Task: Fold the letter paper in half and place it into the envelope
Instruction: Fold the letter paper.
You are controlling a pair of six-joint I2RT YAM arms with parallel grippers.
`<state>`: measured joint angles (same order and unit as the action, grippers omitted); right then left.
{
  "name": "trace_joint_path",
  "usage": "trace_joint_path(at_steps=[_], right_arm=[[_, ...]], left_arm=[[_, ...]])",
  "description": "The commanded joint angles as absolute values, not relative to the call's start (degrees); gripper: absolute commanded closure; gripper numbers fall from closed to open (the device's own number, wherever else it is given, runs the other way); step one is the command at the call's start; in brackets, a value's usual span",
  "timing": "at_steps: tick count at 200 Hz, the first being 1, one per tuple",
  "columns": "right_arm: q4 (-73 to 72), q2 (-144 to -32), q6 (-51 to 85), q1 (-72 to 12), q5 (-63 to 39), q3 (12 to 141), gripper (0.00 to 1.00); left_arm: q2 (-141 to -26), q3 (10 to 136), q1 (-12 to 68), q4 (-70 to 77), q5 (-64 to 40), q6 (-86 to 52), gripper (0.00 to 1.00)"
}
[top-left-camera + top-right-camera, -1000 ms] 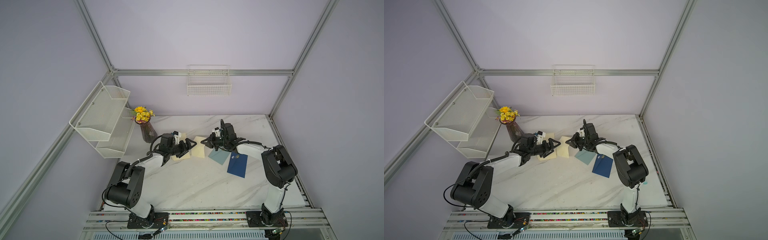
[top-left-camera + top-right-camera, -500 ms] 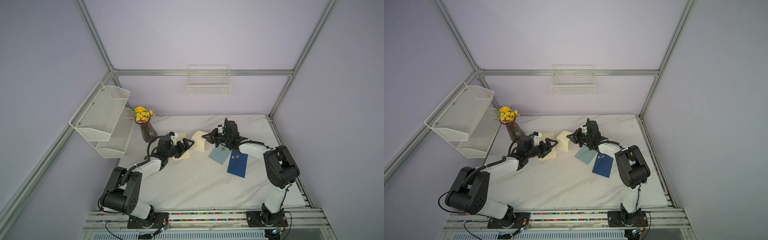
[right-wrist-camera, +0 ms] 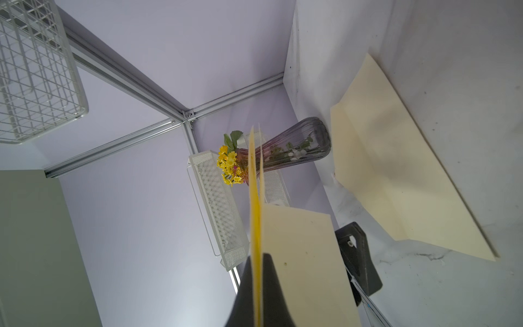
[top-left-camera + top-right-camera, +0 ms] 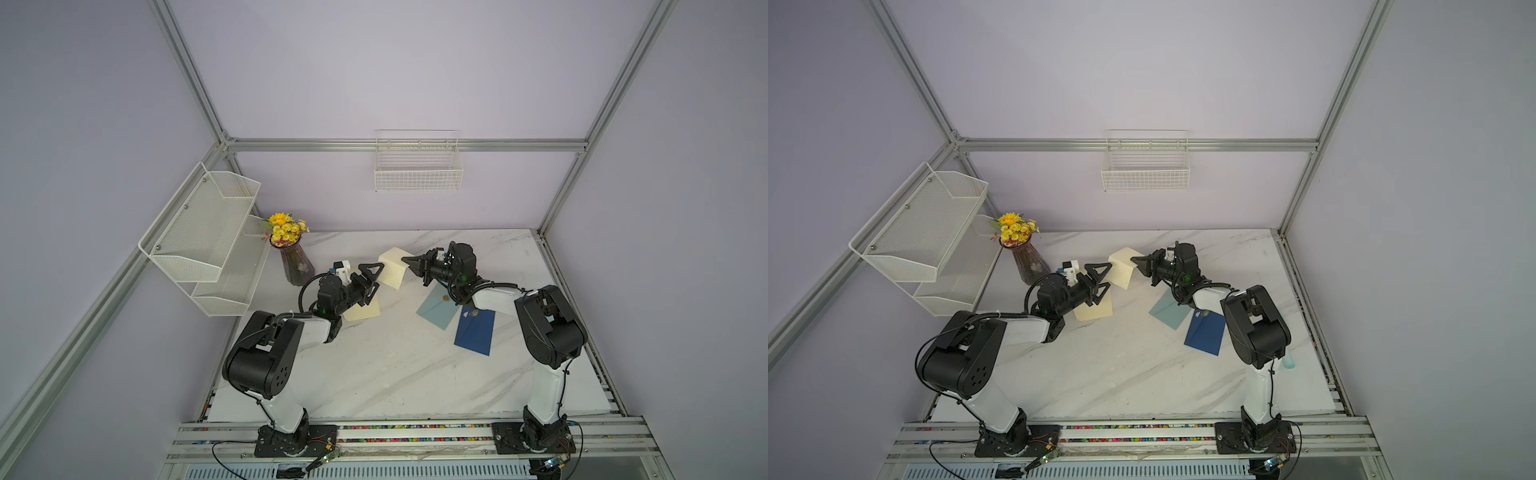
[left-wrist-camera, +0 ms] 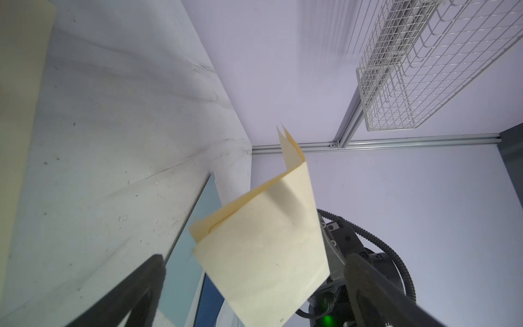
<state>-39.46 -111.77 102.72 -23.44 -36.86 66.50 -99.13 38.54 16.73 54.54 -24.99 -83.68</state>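
The cream letter paper point(image 4: 392, 268) point(image 4: 1123, 270) is folded and held up off the marble table point(image 4: 374, 365), with my right gripper point(image 4: 405, 261) point(image 4: 1134, 259) point(image 3: 257, 257) shut on its folded edge. In the right wrist view the letter paper point(image 3: 305, 263) runs out edge-on from between the jaws. My left gripper point(image 4: 377, 275) point(image 4: 1106, 275) point(image 5: 254, 257) is open, and the paper point(image 5: 263, 249) hangs just in front of its fingers. A light blue envelope point(image 4: 436, 305) and a dark blue envelope point(image 4: 476, 332) lie flat under my right forearm.
A second cream sheet point(image 4: 363, 309) point(image 3: 396, 175) lies on the table under my left gripper. A glass vase of yellow flowers point(image 4: 296, 266) stands at the back left beside a white mesh shelf point(image 4: 208, 232). A wire basket point(image 4: 417, 166) hangs on the back wall.
My right gripper has lifted the folded paper off the table and carried it toward the back. My left gripper has stayed open and moved slightly back.
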Motion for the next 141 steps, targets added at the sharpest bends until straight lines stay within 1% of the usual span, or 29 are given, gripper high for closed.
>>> trace_joint_path(at_steps=[1, 26, 86, 137, 141], right_arm=[[-47.70, -112.67, 111.25, -23.29, -34.84, 65.78, 1.00], [-48.60, -112.52, 112.16, -23.35, -34.56, 64.78, 1.00], [-48.53, -111.97, 110.92, -23.72, -34.61, 62.23, 1.00], [-45.61, -110.42, 107.32, -23.73, -34.69, 60.72, 1.00], [-44.91, -110.20, 106.66, -23.76, -34.79, 61.08, 1.00]], left_arm=[[-102.47, 38.49, 17.95, 72.38, -22.32, -90.05, 0.00], [-105.01, 39.49, 19.06, 77.61, -21.54, -91.15, 0.00], [-104.41, 41.13, 20.07, 79.26, -21.53, -90.16, 0.00], [-104.68, 41.75, 20.13, 80.20, -24.67, -90.53, 0.00], [-104.68, 41.86, 20.07, 80.20, -25.09, -90.53, 0.02]])
